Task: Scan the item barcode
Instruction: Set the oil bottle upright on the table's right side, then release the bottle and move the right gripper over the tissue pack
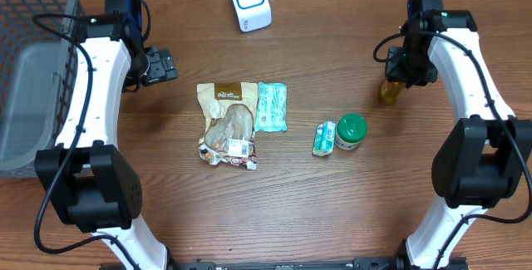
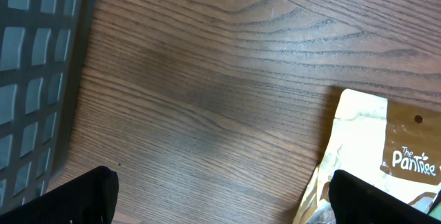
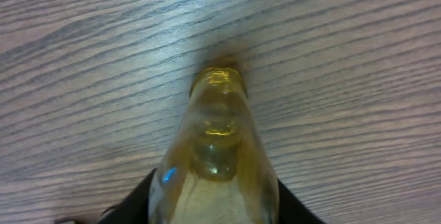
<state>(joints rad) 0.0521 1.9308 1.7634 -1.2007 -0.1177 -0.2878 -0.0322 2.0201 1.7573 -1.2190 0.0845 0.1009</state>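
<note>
A yellow translucent bottle [image 1: 391, 91] [image 3: 217, 162] is at the right of the table, its narrow end against the wood. My right gripper [image 1: 405, 72] [image 3: 213, 214] is opening around it, with a black finger at each side of its body. The white scanner with a blue ring [image 1: 249, 2] stands at the back middle. My left gripper [image 1: 160, 64] [image 2: 220, 207] hangs open over bare wood, just left of a tan snack pouch [image 1: 229, 125] [image 2: 375, 155], with nothing between its fingers.
A teal packet [image 1: 272, 105] lies beside the pouch. A small teal-and-white pack [image 1: 324, 138] and a green-lidded jar [image 1: 351, 131] sit mid-table. A grey plastic basket [image 1: 33, 62] [image 2: 34, 65] fills the left edge.
</note>
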